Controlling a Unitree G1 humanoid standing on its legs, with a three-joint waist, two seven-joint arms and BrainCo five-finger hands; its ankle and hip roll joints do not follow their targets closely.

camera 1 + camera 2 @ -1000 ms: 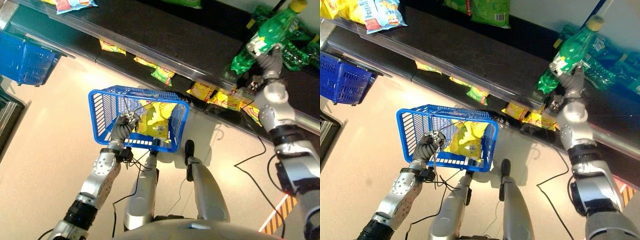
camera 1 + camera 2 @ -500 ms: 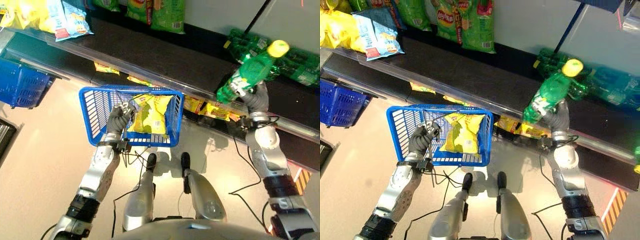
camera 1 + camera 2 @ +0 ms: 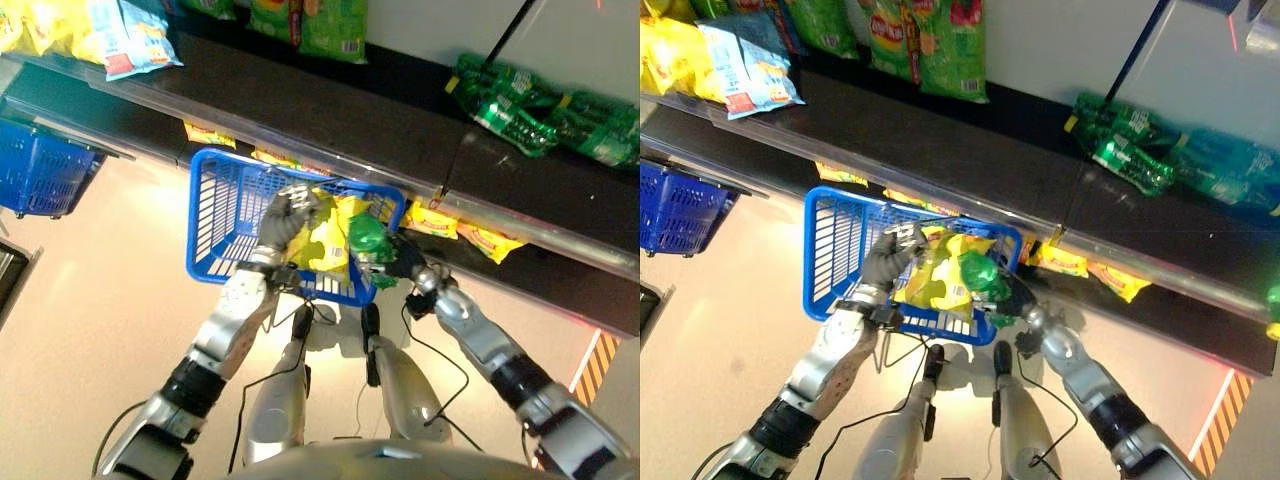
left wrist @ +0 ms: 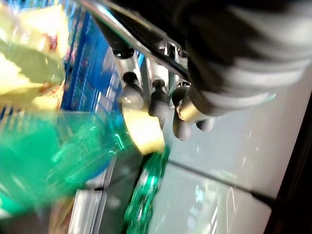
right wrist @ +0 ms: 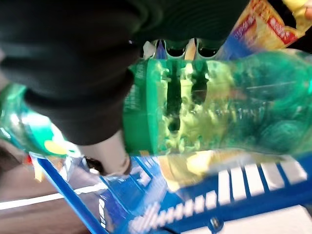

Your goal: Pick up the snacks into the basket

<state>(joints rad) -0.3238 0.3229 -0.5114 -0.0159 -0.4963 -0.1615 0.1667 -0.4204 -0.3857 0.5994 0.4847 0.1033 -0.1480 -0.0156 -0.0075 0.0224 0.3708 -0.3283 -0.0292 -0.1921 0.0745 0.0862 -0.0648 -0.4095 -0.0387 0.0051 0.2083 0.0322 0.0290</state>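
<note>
While your right hand had its fingers wrapped round the green bottle over the basket, left hand gripping the handle, you needed to lower it before letting go.

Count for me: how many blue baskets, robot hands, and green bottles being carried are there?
Blue baskets: 2, the held basket and a spare basket off to the left.
Robot hands: 2, left robot hand and right robot hand.
Carried green bottle: 1.
Total: 5.
</note>
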